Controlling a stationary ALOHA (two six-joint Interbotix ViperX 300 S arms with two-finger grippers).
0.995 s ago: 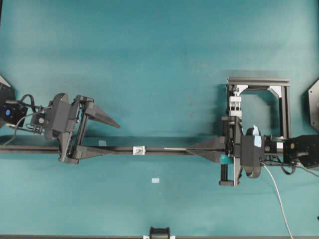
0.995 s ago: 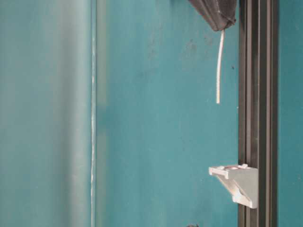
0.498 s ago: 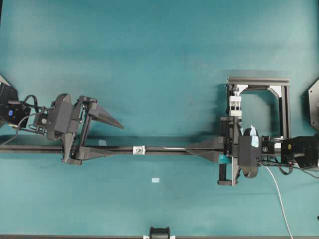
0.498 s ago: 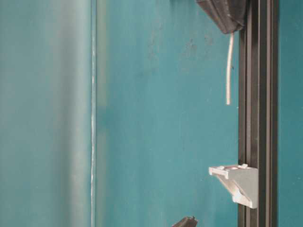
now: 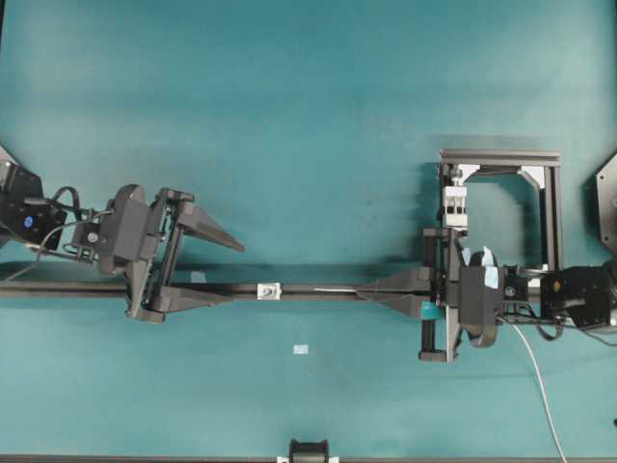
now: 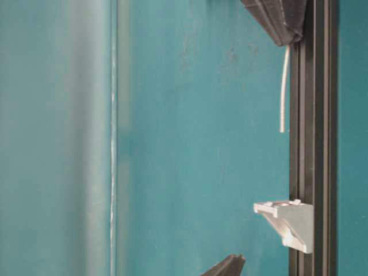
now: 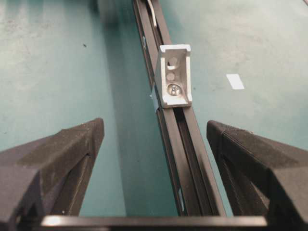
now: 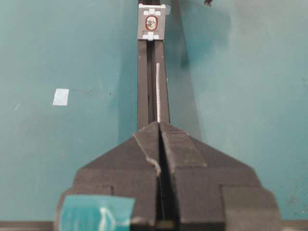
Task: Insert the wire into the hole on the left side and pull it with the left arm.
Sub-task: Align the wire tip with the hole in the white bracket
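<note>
The thin whitish wire (image 8: 158, 91) sticks out of my right gripper (image 8: 159, 123), which is shut on it. It runs along the black rail (image 5: 318, 289) and points at the hole (image 8: 152, 21) in the small silver fitting (image 5: 269, 290). The wire tip (image 6: 282, 129) stops short of the fitting (image 6: 287, 221). My left gripper (image 5: 234, 272) is open on the fitting's other side, one all-black finger on each side of the rail. In the left wrist view the fitting (image 7: 174, 77) lies ahead of the open left gripper (image 7: 155, 125), apart from both fingers.
A black frame (image 5: 501, 157) with a white ribbed clamp block (image 5: 454, 204) stands behind the right gripper. A small pale tape rectangle (image 5: 301, 349) lies on the teal table in front of the rail. A grey cable (image 5: 540, 386) trails toward the front right.
My left gripper has moved right along the rail toward the fitting, still open. The right gripper has barely moved with the wire, and the wire still lines up over the rail, short of the fitting.
</note>
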